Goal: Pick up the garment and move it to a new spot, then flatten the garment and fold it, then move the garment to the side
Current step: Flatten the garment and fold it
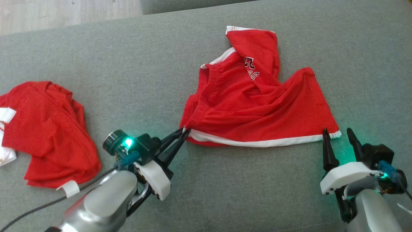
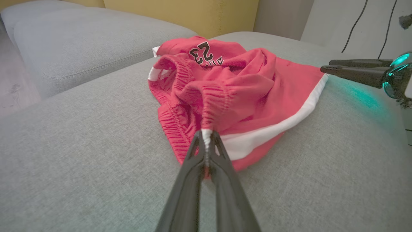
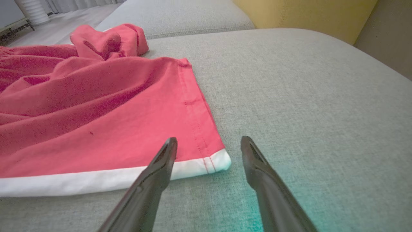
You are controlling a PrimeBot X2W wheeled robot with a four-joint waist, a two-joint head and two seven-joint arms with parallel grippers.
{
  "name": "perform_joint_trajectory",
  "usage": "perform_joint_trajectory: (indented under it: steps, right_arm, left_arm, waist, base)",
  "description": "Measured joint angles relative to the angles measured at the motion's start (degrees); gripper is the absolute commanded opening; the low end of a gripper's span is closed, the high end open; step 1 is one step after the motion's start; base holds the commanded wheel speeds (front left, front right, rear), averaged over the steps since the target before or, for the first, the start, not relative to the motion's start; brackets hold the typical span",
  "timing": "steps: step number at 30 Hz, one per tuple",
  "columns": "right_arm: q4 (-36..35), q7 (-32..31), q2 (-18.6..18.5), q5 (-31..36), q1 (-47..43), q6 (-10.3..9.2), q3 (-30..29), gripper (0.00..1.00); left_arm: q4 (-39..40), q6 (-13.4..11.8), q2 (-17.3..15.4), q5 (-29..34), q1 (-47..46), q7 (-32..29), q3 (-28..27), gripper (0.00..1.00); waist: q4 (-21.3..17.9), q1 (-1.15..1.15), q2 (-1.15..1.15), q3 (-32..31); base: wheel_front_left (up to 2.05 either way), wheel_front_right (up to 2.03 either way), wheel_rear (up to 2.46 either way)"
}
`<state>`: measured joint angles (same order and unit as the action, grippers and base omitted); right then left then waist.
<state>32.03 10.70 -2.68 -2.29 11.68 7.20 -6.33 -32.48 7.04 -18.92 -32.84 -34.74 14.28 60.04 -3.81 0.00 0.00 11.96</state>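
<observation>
Garment (image 1: 257,106) lies rumpled on the grey cushion (image 1: 128,80). Left gripper (image 1: 186,130) is clenched on its near-left corner. Right gripper (image 1: 337,131) stands released at the white-hemmed right corner. Best practice: pinch that corner fully, then lift the 2 corners evenly.

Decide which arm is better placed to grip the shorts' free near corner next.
Right. The right gripper stands open astride the white-trimmed corner of the red shorts; the left gripper is shut on the opposite corner.

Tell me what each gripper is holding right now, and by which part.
The left gripper pinches the red shorts at a waistband corner. The right gripper is open, empty.
</observation>
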Motion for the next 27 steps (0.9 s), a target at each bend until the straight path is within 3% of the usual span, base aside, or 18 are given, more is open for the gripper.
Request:
perform_joint_trajectory:
  steps: [11, 27]
  right_arm:
    - [3.9, -2.9, 0.0, 2.3, 1.5, 0.0, -0.3, 1.0]
    - [4.1, -3.8, 0.0, 3.9, 2.3, 0.0, 1.8, 1.0]
  left_arm:
    - [0.4, 0.0, 0.4, 1.7, 0.2, 0.0, -2.4, 0.0]
    - [-0.3, 0.0, 1.1, 2.4, 1.2, 0.0, -3.1, 0.0]
  waist:
    - [0.3, 0.0, 0.0, 0.0]
    - [-0.2, 0.0, 0.0, -0.4]
  base:
    - [0.0, 0.0, 0.0]
    - [0.0, 0.0, 0.0]
